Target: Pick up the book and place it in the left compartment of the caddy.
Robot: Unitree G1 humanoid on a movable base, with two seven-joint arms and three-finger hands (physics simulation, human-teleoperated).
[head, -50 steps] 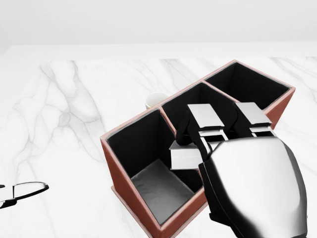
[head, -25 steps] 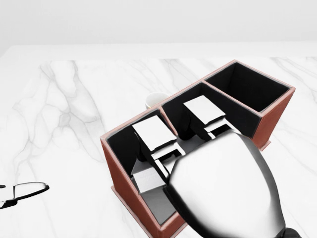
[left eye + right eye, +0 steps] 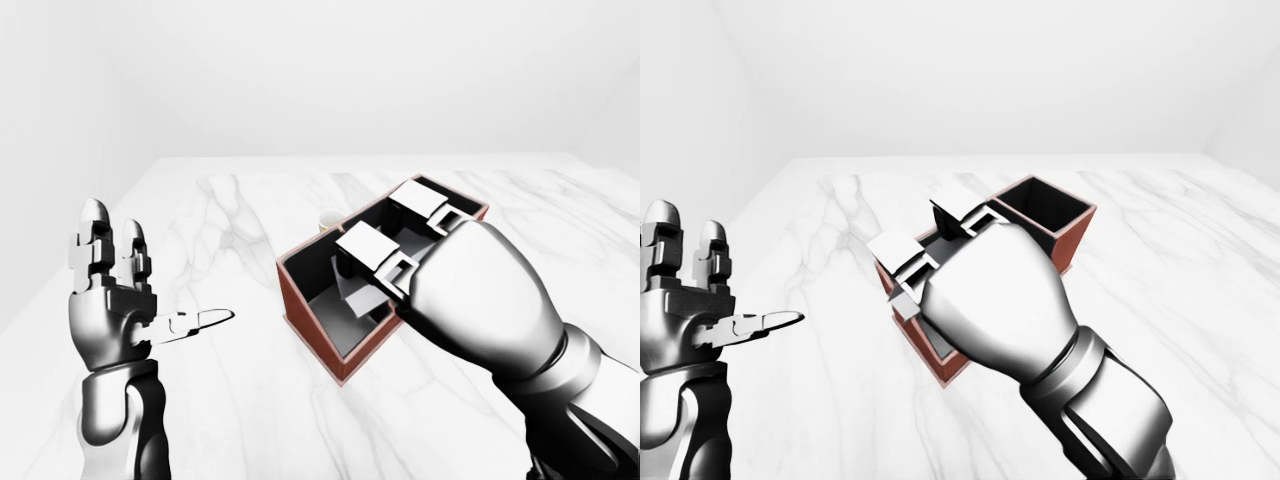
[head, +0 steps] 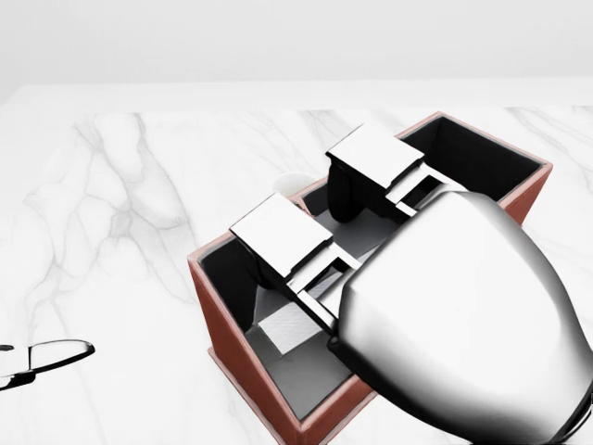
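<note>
1 book [image 4: 295, 326] now in right robot hand above caddy [image 4: 232, 326] | right robot hand [image 4: 347, 236] fingers holding book, not released yet | left robot hand [image 3: 110, 300] open, empty | placement not done yet.

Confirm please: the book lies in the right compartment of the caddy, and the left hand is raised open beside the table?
Not quite. In the head view the book is held by the right hand over the caddy. The left hand is indeed raised open.

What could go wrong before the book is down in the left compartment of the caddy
The right hand holds the book right over the caddy, so its fingers may catch the rim when it withdraws. The book appears to be held aslant above the compartments, and may tip or snag. The hand hides much of the compartment.
</note>
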